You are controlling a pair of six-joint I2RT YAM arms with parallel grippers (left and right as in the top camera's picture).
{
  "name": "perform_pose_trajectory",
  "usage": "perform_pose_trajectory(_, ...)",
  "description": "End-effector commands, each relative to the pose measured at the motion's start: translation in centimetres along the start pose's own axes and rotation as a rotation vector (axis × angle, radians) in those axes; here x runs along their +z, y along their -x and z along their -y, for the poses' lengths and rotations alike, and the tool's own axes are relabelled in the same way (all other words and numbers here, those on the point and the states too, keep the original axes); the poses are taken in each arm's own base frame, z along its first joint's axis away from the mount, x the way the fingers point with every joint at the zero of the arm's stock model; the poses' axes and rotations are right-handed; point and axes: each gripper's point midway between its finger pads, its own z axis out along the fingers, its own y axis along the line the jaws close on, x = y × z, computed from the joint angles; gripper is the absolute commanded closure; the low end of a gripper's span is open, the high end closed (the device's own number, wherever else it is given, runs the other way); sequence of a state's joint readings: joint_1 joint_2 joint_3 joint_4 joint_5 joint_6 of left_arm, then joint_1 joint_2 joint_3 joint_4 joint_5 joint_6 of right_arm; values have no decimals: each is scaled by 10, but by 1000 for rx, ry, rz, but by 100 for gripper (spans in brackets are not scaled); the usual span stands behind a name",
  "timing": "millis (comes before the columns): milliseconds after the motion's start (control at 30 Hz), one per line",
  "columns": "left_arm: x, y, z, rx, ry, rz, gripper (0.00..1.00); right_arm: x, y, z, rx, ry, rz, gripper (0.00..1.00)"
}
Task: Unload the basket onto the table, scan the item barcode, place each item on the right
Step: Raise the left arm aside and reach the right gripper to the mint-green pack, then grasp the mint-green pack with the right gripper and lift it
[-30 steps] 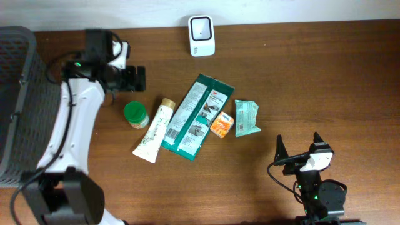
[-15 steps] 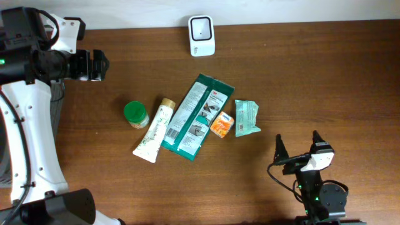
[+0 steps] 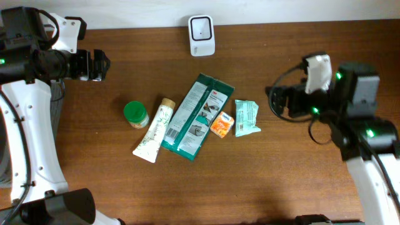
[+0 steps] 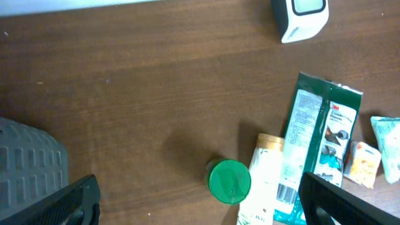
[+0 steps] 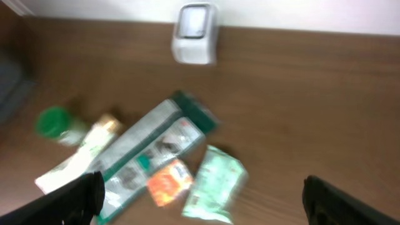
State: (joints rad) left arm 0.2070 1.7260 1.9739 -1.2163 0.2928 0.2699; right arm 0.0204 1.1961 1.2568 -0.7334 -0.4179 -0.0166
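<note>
Black right gripper (image 3: 273, 102) | swung up near mint packet (image 3: 247, 118) | jaws wide

The setting resembles a shop checkout built as a robot test station.

- A brown wooden surface (image 3: 300, 194) stands against a white wall (image 3: 300, 9).
- A white barcode scanner (image 3: 201, 27) stands at the far edge.
- Packaged retail goods lie grouped at the centre: jar (image 3: 135, 114), tube (image 3: 154, 130), packet (image 3: 197, 116), carton (image 3: 221, 124), pouch (image 3: 247, 118).
- A dark basket (image 4: 28, 164) sits at the left end.
- The left arm (image 3: 28, 137) and right arm (image 3: 375, 181) flank the surface.
</note>
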Motion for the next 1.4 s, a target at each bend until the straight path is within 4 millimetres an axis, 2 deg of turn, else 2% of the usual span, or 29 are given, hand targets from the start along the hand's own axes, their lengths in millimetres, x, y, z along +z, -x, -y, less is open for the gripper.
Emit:
perform_pose_trajectory(0,-6,4,4,19,-10,21,1,42,11,-44,11,367,-16,2)
perform_pose_trajectory(67,-6,4,4,19,-10,21,1,85,-6,-32,72,314,-121,2)
perform_pose_trajectory(100,-6,4,4,18,-10,20,1,108,-19,-25,94,251,-195,7)
perform_pose_trajectory(133,-6,4,4,18,-10,20,1,129,-33,-22,112,186,-274,17)
perform_pose_trajectory(167,-6,4,4,18,-10,20,1,144,-44,-24,106,153,-329,25)
perform_pose_trajectory(233,-6,4,4,19,-10,21,1,176,-75,-32,69,86,-440,47)
perform_pose_trajectory(333,-6,4,4,18,-10,20,1,197,-101,-26,52,-13,-510,72)
perform_pose_trajectory(400,-6,4,4,18,-10,20,1,210,-122,-21,79,-32,-564,82)
perform_pose_trajectory(467,-6,4,4,18,-10,20,1,223,-144,-13,87,-56,-622,86)
perform_pose_trajectory(567,-6,4,4,18,-10,20,1,234,-168,5,101,-114,-684,87)
perform_pose_trajectory(667,-6,4,4,18,-10,20,1,229,-163,31,173,-161,-668,89)
perform_pose_trajectory(733,-6,4,4,18,-10,20,1,217,-163,65,267,-221,-674,89)
perform_pose_trajectory(800,-6,4,4,18,-10,20,1,204,-167,90,335,-256,-691,89)
perform_pose_trajectory(900,-6,4,4,18,-10,20,1,186,-166,111,416,-272,-718,89)
perform_pose_trajectory(967,-6,4,4,18,-10,20,1,177,-154,112,438,-240,-719,90)
perform_pose_trajectory(1000,-6,4,4,18,-10,20,1,170,-137,106,431,-178,-701,87)
perform_pose_trajectory(1067,-6,4,4,18,-10,20,1,146,-102,97,429,-111,-659,74)
perform_pose_trajectory(1100,-6,4,4,18,-10,20,1,128,-86,94,421,-84,-640,65)
perform_pose_trajectory(1167,-6,4,4,18,-10,20,1,91,-72,91,413,-76,-625,50)
perform_pose_trajectory(1200,-6,4,4,18,-10,20,1,78,-71,90,414,-78,-629,41)
perform_pose_trajectory(1233,-6,4,4,18,-10,20,1,50,-72,89,420,-83,-644,20)
perform_pose_trajectory(1300,-6,4,4,18,-10,20,1,34,-76,91,459,-84,-645,19)
perform_pose_trajectory(1367,-6,4,4,18,-10,20,1,40,-89,92,472,-83,-676,15)
